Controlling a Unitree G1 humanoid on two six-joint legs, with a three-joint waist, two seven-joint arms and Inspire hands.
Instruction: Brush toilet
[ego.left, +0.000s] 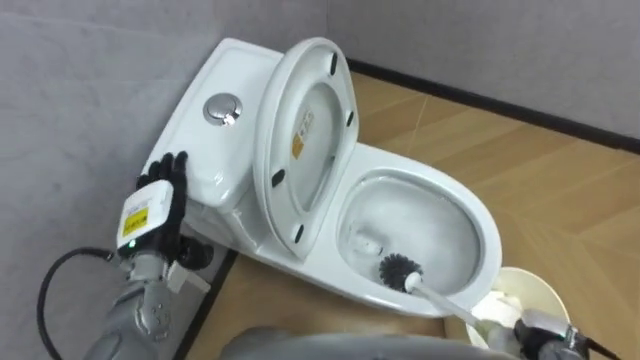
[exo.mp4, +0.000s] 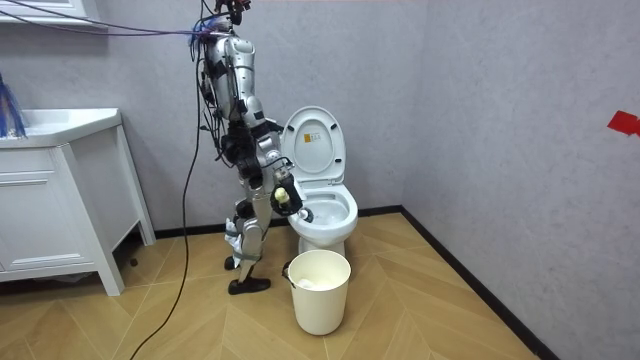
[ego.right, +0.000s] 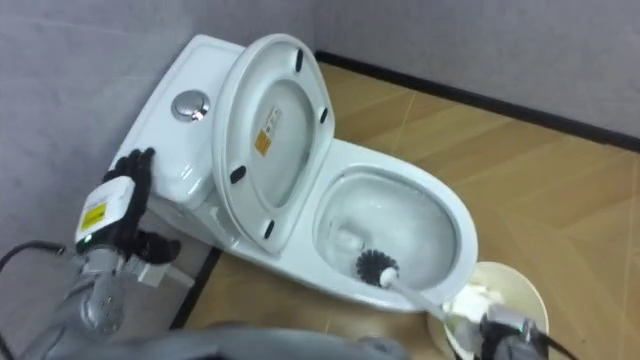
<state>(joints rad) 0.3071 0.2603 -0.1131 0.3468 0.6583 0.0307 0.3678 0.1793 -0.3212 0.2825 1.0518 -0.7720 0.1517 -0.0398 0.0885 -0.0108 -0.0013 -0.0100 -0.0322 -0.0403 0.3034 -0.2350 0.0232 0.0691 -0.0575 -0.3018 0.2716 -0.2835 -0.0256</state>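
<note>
The white ceramic toilet (ego.left: 470, 215) stands against a grey wall with its oval white seat and lid (ego.left: 305, 140) raised and leaning back on the cistern (ego.left: 245, 80), whose round chrome flush button (ego.left: 222, 108) sits on top. The task's thing, a toilet brush with a black bristle head and a slim white handle (ego.left: 440, 298), is already in the bowl (ego.left: 420, 215): the head lies low against the near inner wall and the handle slopes up over the rim toward the lower right, where it meets the right hand (ego.left: 540, 332); how that hand grips it cannot be told. The left hand (ego.left: 160, 195) is raised beside the front of the cistern, its dark fingers straight and holding nothing; whether it touches the porcelain is unclear. In the room view the robot stands close at the toilet's side, leaning toward it, with a round white plastic bucket (exo.mp4: 320, 290) on the wooden floor (exo.mp4: 400, 320) just in front of the bowl. By the look of it, brushing is under way rather than finished: only one patch of wall is under the bristles, so the far wall and the rim probably remain, and then lifting the brush out
</note>
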